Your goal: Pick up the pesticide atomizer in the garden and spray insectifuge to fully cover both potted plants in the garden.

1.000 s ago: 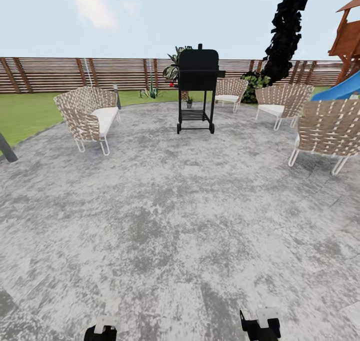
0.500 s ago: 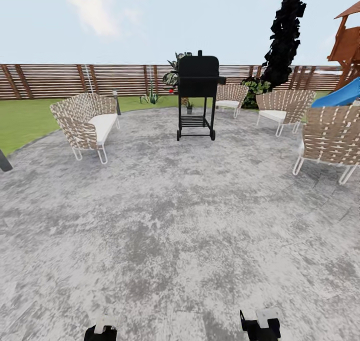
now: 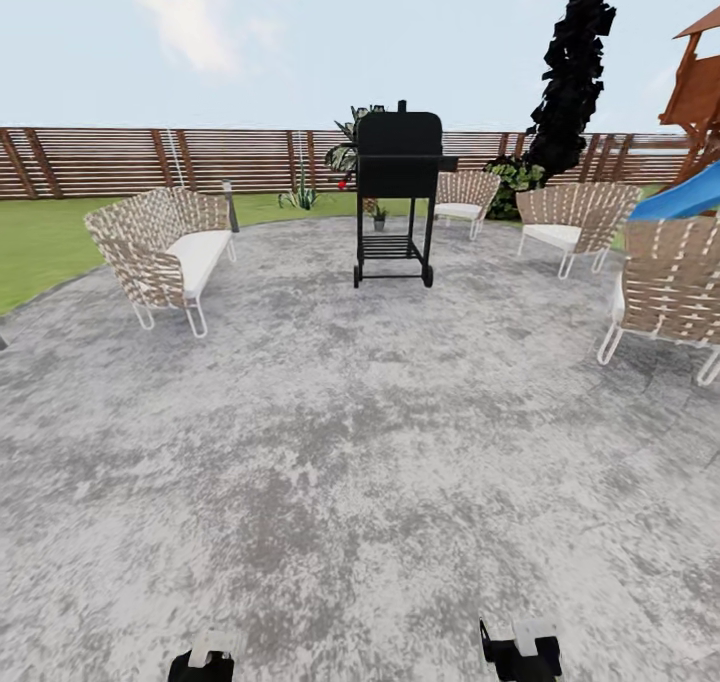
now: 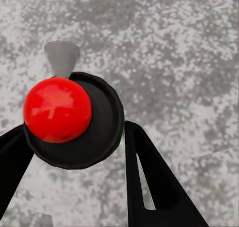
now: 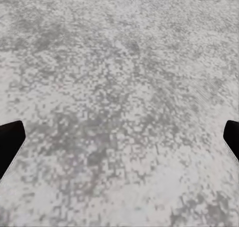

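In the left wrist view, my left gripper (image 4: 74, 137) is shut on the pesticide atomizer (image 4: 74, 122), seen end-on as a dark round body with a red ball and a pale grey nozzle, over grey paving. My right gripper (image 5: 119, 142) is open, with nothing between its wide-apart fingers and only paving beneath. Both grippers peek in at the bottom of the head view, left gripper (image 3: 205, 660) and right gripper (image 3: 520, 650). Far ahead, a small potted plant (image 3: 379, 215) in a grey pot stands behind the grill. A spiky green plant (image 3: 300, 196) stands at the lawn's edge.
I am on the round grey patio (image 3: 360, 442). A black grill (image 3: 397, 197) stands ahead at centre. A woven sofa (image 3: 160, 247) is at left, and woven chairs (image 3: 575, 217) are at right and behind. The slat fence (image 3: 150, 160), lawn (image 3: 40, 247) and a blue slide (image 3: 690, 192) lie beyond.
The whole head view has shifted as the robot rolls forward: the grill is a little nearer, and the sofa and right chairs slide outward. Both grippers keep their places.
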{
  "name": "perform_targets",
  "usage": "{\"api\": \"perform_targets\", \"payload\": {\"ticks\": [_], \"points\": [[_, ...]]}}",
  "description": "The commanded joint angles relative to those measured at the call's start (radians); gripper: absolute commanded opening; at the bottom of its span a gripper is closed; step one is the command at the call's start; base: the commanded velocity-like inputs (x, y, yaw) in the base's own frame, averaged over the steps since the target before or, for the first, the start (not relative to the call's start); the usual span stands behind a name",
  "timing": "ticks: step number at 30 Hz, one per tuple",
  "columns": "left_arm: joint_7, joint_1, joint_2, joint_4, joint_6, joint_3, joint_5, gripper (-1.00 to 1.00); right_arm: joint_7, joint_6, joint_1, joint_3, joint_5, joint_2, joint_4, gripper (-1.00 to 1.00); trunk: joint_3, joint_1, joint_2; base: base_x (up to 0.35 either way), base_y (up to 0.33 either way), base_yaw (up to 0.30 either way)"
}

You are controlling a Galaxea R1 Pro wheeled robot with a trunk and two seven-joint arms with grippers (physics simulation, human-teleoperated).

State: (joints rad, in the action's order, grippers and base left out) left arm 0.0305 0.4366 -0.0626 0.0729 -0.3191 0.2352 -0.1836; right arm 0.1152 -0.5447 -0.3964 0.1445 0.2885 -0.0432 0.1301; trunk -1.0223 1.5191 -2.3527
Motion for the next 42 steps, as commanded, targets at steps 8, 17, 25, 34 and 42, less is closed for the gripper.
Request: {"api": "perform_targets", "payload": {"ticks": [8, 17, 25, 34, 42], "points": [[0.003, 0.001, 0.0, -0.001, -0.003, 0.007, -0.01, -1.0, 0.004, -0.003, 0.0, 0.006, 0.011, 0.0, -0.001, 1.0, 0.0, 0.0, 0.0, 0.337, 0.0, 0.0], [0.003, 0.001, 0.0, -0.001, -0.003, 0.007, -0.01, -1.0, 0.004, -0.003, -0.001, 0.006, 0.011, 0.0, -0.001, 1.0, 0.012, 0.0, 0.0, 0.337, 0.0, 0.038], [0.003, 0.001, 0.0, -0.001, -0.003, 0.007, -0.01, -1.0, 0.004, -0.003, 0.0, 0.006, 0.011, 0.001, -0.001, 1.0, 0.023, 0.0, 0.0, 0.337, 0.0, 0.113], [0.003, 0.001, 0.0, -0.001, -0.003, 0.007, -0.011, -1.0, 0.004, -0.003, -0.001, 0.006, 0.011, 0.002, -0.001, 1.0, 0.029, 0.0, 0.0, 0.337, 0.0, 0.238], [0.003, 0.001, 0.0, -0.001, -0.003, 0.007, -0.011, -1.0, 0.004, -0.003, -0.001, 0.006, 0.011, 0.002, -0.001, 1.0, 0.03, 0.0, 0.0, 0.337, 0.004, 0.162]]}}
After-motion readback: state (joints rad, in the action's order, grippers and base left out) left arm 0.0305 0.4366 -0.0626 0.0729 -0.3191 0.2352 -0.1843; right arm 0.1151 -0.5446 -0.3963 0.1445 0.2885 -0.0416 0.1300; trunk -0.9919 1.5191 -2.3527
